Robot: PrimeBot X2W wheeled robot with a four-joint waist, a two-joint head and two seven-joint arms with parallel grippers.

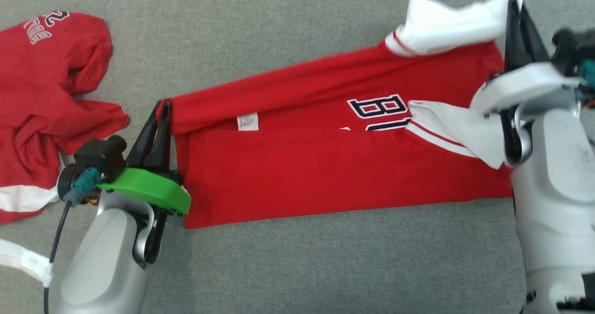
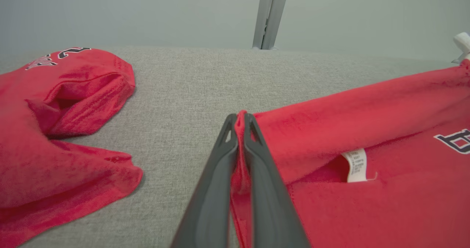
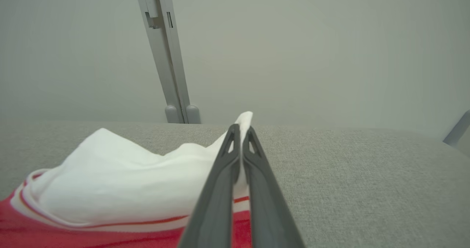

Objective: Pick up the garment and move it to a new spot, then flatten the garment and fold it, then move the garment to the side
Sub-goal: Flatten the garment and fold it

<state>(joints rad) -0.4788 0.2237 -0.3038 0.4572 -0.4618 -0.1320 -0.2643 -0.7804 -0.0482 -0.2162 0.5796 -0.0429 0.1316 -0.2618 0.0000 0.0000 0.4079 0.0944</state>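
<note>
**Red jersey** [image 1: 302, 165]: laid lengthwise across the grey fabric surface [image 1: 297, 267]. In the head view the hem end is toward the left and the shoulder end toward the right. The far long edge is folded over onto the body. A white care label [image 1: 247, 121] is exposed at the edge of this folded layer. Dark, white-outlined lettering [image 1: 379, 109] is partly visible further right.

**Sleeves:** one white sleeve [image 1: 446, 25] is raised off the far right corner of the jersey. A second white sleeve [image 1: 455, 132], trimmed with red stripes, lies across the body and is partly covered by the right arm.

**Left gripper** [image 1: 162, 107]: clenched on the folded corner at the jersey's left end. In the left wrist view, red cloth is pinched between the two dark fingers [image 2: 216, 189] and bunched along the gap between them.

**Right gripper** [image 1: 513, 7]: clamped on the tip of the raised white sleeve. In the right wrist view, white cloth is held between the fingers [image 3: 218, 193] and a small peak protrudes past the tips.

**Surroundings:** a second red garment [image 1: 42, 100], crumpled, with white lettering and a white band, lies at the left of the surface. It is near the left gripper but apart from the jersey. A grey upright post [image 3: 165, 53] is noted at the far edge of the surface.
</note>
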